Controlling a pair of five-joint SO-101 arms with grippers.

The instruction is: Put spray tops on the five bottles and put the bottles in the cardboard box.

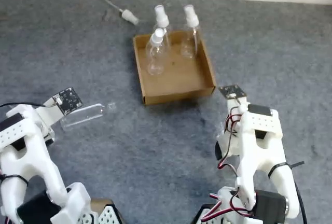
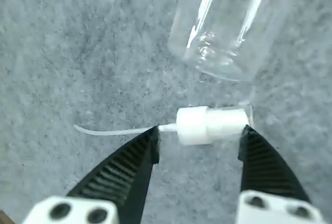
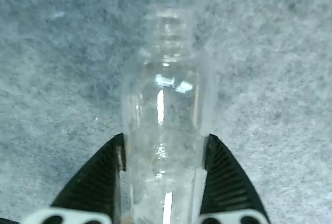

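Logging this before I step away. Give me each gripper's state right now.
Left gripper: open, straddling the spray top lying on the carpet.
Right gripper: closed on an uncapped bottle.

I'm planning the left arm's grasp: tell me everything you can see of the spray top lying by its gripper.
The spray top is white, plastic by its look, with a thin clear tube running from one end. It lies on its side on the grey carpet, on no bottle, between the open fingers of the left gripper; contact is unclear. A clear bottle lies just beyond.
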